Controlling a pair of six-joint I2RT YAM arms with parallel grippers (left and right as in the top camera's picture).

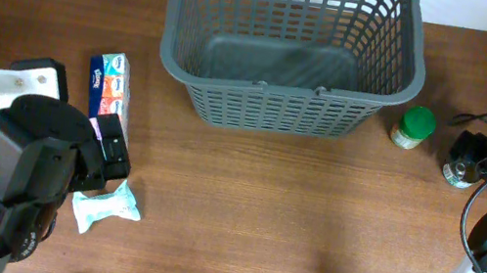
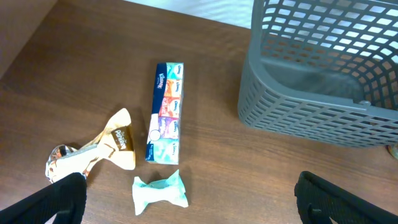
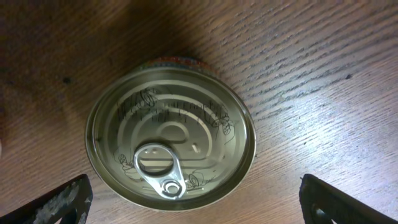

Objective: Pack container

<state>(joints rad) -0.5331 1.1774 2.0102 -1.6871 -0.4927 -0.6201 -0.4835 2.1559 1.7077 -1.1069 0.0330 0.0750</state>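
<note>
Sitting far-centre, container (image 1: 268, 111) well apart from left claw (image 2: 189, 208), right claw (image 3: 199, 208).

green-lidded jar (image 1: 414, 126) stands near the tin can (image 3: 171, 134).

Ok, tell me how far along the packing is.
Done: nothing, the basket is empty. In hand: the open right gripper hovers over the tin can, holding nothing; left gripper open too. Left: tin can, jar, tissue pack, teal packet, gold wrapper.
</note>
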